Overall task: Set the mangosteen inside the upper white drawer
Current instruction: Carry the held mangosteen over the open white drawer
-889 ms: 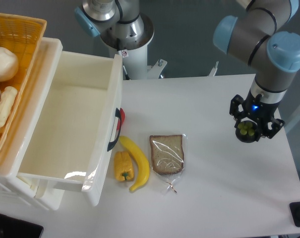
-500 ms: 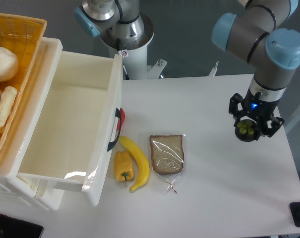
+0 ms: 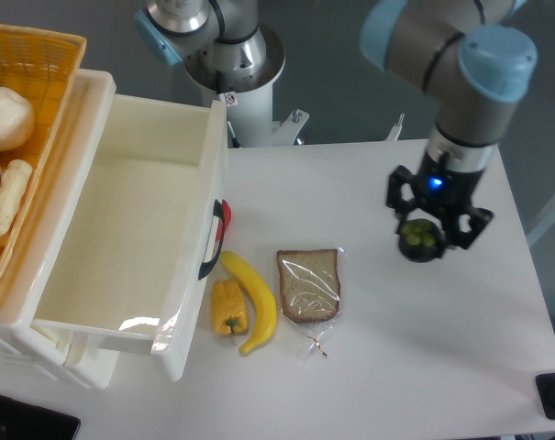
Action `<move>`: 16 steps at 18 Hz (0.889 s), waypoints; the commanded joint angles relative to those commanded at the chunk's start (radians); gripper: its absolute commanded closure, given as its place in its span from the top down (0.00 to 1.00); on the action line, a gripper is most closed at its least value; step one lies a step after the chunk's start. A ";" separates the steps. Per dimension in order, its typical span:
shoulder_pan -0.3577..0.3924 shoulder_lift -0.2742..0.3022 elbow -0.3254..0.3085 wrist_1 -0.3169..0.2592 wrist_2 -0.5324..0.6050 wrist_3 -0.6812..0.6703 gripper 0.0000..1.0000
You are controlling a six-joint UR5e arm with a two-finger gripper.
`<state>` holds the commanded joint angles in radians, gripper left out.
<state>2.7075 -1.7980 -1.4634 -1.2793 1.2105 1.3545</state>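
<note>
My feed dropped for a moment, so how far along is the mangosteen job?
Done: the mangosteen is picked up, held in the gripper, jaws closed on it. In hand: it is being carried over the table, right of the wrapped bread. Left: bringing it to the open, empty white drawer and releasing it inside.

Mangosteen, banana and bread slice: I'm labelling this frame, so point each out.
mangosteen (image 3: 421,238), fixed camera, on its green top lobes.
banana (image 3: 255,296), fixed camera, on its middle curve.
bread slice (image 3: 308,285), fixed camera, on the centre of the wrapped slice.
</note>
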 joint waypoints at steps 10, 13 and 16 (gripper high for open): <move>-0.264 0.160 -0.080 0.014 -0.115 -0.221 0.08; -0.304 0.178 -0.080 0.014 -0.150 -0.258 0.08; -0.363 0.178 -0.087 0.014 -0.144 -0.275 0.09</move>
<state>2.3441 -1.6199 -1.5508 -1.2655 1.0661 1.0800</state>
